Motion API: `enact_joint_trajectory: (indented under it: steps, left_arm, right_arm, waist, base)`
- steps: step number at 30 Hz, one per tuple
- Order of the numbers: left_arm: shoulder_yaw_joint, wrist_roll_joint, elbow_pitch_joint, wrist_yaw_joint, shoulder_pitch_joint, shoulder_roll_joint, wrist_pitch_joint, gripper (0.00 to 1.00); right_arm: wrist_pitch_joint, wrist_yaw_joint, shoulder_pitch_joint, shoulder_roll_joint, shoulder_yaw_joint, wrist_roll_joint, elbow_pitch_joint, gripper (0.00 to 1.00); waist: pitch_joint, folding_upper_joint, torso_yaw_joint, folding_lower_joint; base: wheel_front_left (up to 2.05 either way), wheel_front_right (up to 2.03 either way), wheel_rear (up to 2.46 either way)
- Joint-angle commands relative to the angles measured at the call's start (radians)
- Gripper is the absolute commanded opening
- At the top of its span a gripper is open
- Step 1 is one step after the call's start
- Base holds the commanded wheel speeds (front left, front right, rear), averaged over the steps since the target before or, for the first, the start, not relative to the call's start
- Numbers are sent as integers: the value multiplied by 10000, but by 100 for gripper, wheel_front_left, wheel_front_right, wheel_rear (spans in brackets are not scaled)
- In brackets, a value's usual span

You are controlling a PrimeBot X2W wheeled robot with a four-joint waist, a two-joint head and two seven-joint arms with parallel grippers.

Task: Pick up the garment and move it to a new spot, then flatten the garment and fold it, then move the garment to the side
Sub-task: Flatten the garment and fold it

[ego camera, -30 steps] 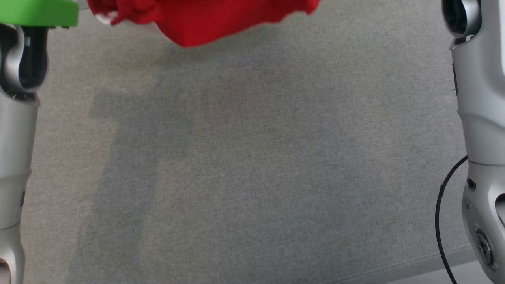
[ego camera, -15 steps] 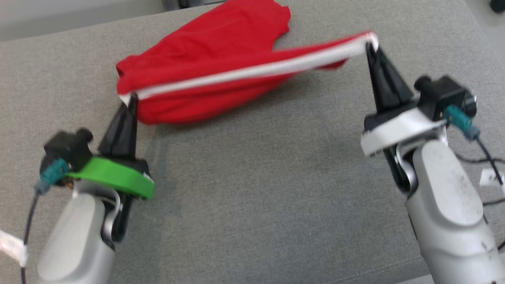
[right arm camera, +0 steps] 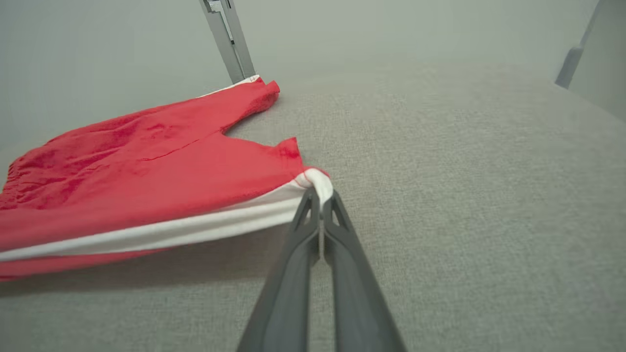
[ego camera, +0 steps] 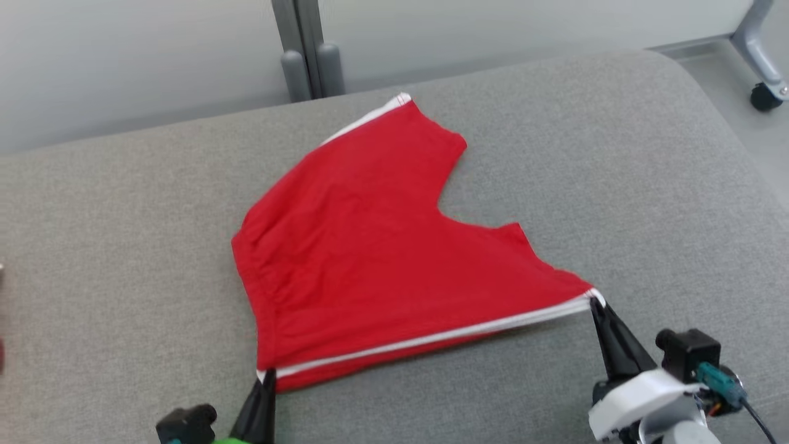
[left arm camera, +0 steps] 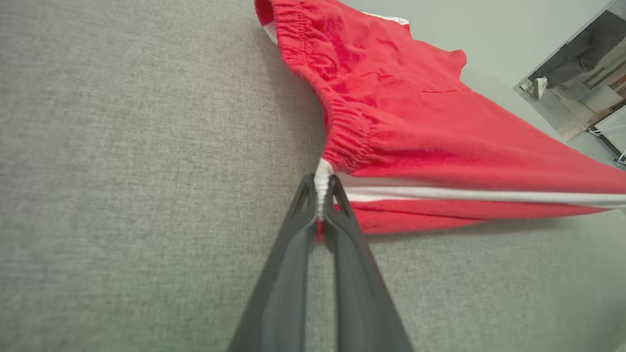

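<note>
The garment [ego camera: 370, 259] lies spread on the middle of the bench [ego camera: 647, 185], its waistband to the left and its two legs to the right. The far leg reaches toward the bench's back edge, near an upright post [ego camera: 308, 49] that stands behind the bench. The near leg ends at the right tool [ego camera: 595, 302], which pinches its corner. The left tool [ego camera: 266, 377] pinches the near end of the waistband. The garment's near edge runs stretched between the two tools. A caster wheel [ego camera: 764, 97] sits on the floor beyond the bench's far right corner.

left claw [ego camera: 267, 377], body cut off by head view's bottom edge, blurred sliver [ego camera: 2, 357] at left edge, perhaps a tag
</note>
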Motion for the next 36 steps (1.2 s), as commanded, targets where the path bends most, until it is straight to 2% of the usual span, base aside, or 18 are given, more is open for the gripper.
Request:
enact_joint_trajectory:
  steps: [1, 8, 14, 24, 29, 36]
  left_arm:
    - [111, 104, 127, 38, 412, 46, -35, 0]
    - [-26, 203, -196, 38, 1100, -181, -35, 0]
    - [-211, 281, -712, 37, 942, -142, -35, 0]
    - [-437, 287, -1579, 35, -938, 60, -34, 0]
    - [-499, 83, -1691, 35, -2042, 2, -33, 0]
    - [-1062, -294, -1518, 35, -3446, -33, -22, 0]
  right_arm:
    - [-19, -45, 511, -120, -263, 160, -89, 0]
    - [-19, -44, 1685, -164, -387, 302, -729, 0]
    - [-19, -44, 1069, -212, -331, 158, -998, 0]
    - [-17, -33, -2269, -371, 239, -424, -36, 0]
    - [-16, -33, -4387, -530, 541, -957, 970, 0]
    - [-11, -32, -7083, -734, 800, -1837, 2524, 0]
  waist:
    - [-799, 0, 185, 0]
    - [-1019, 0, 504, 0]
    - [-798, 0, 698, 0]
    - [494, 0, 977, 0]
    - [1334, 0, 1281, 0]
    - [2577, 0, 1897, 0]
  base:
    - [0, 0, 0]
    - [0, 0, 0]
    - [0, 0, 0]
    - [0, 0, 0]
    - [0, 0, 0]
    - [0, 0, 0]
